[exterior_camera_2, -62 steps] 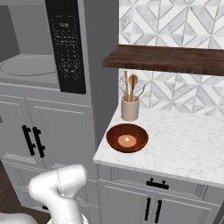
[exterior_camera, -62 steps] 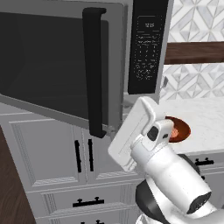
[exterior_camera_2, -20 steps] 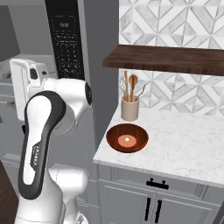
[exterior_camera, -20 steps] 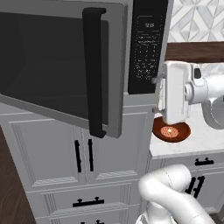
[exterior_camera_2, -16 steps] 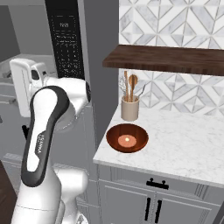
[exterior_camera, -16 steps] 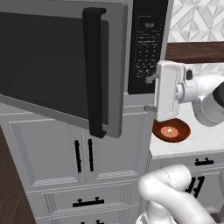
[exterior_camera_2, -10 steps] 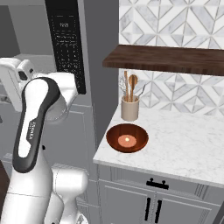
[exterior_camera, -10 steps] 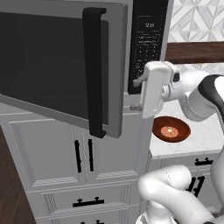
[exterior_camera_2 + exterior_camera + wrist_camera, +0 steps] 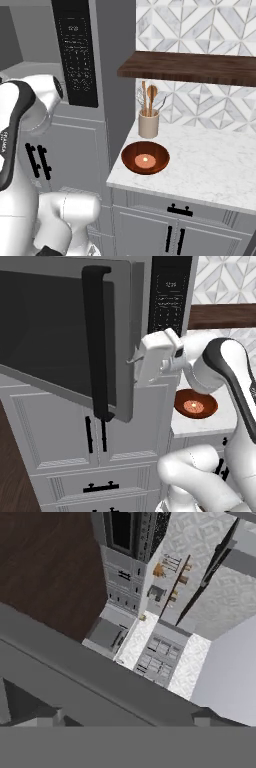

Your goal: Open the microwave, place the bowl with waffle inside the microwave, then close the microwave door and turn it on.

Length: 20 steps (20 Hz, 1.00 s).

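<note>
Arm: rises from the base, bends high and reaches left across the front of the microwave (image 9: 170, 301), its elbow in front of the table (image 9: 210, 165)
Hand: white block, tilted, at the free edge of the open door (image 9: 65, 341), just below the keypad (image 9: 167, 303)
Pincer (image 9: 132, 362): pointed left toward the door's edge; I cannot tell whether its fingers are spread or pressed together
Door: only partly open, its black handle (image 9: 97, 341) upright and facing the camera
Bowl (image 9: 145, 158): on the table near its left edge, just in front of the utensil jar (image 9: 148, 124), the pale waffle (image 9: 145, 159) at its centre; well apart from the pincer
Hand view: looks across a grey edge close to the camera; the fingertips are hard to make out
Shelf (image 9: 195, 67): dark wood, on the tiled wall above the jar
</note>
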### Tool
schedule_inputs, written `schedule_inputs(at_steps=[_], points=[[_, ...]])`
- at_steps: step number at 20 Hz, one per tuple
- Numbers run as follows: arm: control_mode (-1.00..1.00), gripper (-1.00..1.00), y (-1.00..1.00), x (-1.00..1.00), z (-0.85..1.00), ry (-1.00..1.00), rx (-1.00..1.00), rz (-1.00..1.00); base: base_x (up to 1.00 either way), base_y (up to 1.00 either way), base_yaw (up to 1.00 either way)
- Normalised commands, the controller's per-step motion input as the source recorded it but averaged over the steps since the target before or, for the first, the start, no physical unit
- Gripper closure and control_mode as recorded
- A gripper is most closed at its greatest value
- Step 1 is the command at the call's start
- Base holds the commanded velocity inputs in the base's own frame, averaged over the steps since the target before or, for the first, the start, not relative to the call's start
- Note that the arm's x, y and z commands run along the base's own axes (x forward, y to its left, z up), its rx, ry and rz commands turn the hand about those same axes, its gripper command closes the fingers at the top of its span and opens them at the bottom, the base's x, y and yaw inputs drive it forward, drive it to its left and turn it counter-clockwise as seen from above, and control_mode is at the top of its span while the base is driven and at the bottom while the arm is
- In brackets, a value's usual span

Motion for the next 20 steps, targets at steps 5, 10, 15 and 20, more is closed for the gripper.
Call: schedule_inputs(at_steps=[5,10,15,20], points=[[-1.00,-1.00,1.00,-0.82,0.00,-0.21,-0.07,0.18,0.00,0.00,0.00],[-1.00,-1.00,1.00,-0.41,0.00,-0.14,-0.19,0.11,0.00,0.00,0.00],[-1.00,-1.00,1.00,0.00,0.00,-0.10,-0.09,0.13,0.00,0.00,0.00],[-1.00,-1.00,0.95,0.01,-0.02,-0.12,0.00,0.21,0.00,0.00,0.00]])
